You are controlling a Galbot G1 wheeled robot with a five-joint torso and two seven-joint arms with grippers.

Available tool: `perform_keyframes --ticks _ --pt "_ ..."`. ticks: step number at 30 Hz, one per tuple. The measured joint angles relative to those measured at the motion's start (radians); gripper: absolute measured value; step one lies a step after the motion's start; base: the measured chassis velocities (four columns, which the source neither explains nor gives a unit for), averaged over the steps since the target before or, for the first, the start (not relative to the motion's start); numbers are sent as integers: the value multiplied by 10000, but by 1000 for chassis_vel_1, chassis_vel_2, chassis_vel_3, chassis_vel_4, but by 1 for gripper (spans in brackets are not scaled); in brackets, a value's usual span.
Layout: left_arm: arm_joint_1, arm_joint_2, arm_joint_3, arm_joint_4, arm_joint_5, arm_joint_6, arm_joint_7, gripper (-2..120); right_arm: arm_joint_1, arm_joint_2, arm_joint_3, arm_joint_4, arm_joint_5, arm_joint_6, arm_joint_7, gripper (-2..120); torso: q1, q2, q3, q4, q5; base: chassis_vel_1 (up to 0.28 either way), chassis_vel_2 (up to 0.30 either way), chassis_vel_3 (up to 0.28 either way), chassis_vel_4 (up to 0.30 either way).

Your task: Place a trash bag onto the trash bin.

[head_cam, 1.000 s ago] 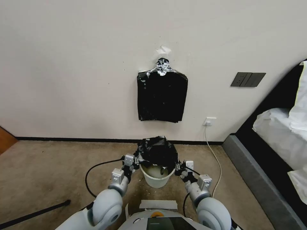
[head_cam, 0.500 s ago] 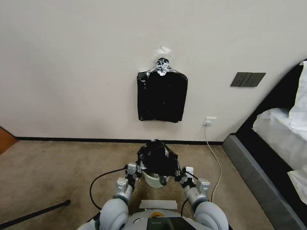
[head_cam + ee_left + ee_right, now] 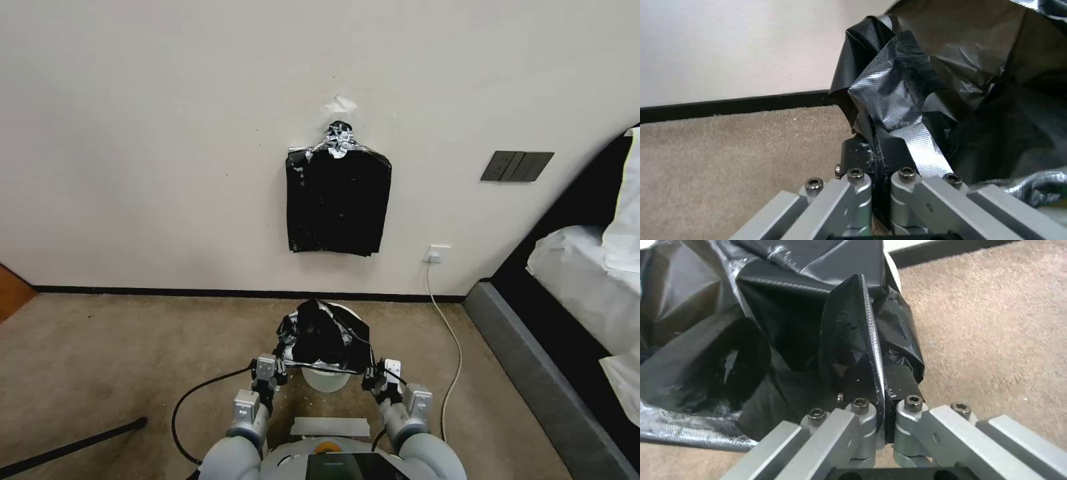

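Observation:
The trash bag (image 3: 325, 333), crumpled glossy black film, lies over the top of the cream-white trash bin (image 3: 325, 382) on the carpet in front of me. Its near edge is stretched taut between my two grippers. My left gripper (image 3: 279, 365) is shut on the bag's left edge, and in the left wrist view the film (image 3: 889, 100) bunches out from between the fingers (image 3: 858, 150). On the other side, my right gripper (image 3: 371, 377) is shut on the right edge, with a fold of film (image 3: 849, 330) pinched between its fingers (image 3: 902, 380). The bin's opening is hidden under the bag.
A flat black bundle of bags (image 3: 338, 203) hangs on the wall behind. A white cable (image 3: 448, 327) runs down from a socket (image 3: 437, 253). A bed with a dark frame (image 3: 533, 360) is on the right. A black cable (image 3: 193, 393) and a rod (image 3: 73, 447) lie at the left.
Both grippers have drawn back toward me and lower. The bag has come down over the bin, hiding the opening. Its near edge is now pulled into a straight line.

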Motion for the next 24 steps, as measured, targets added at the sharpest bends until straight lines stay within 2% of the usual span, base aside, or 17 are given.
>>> perform_keyframes --ticks 12,24 --pt "204 -75 120 493 363 -85 32 0 617 -27 185 -363 1861 -1242 1183 0 0 1 0 0 0 0 0 0 0" --pt "-528 -311 267 1487 351 -294 13 0 1627 205 112 -1689 2266 -974 759 0 1 0 0 1 0 0 0 0 0"
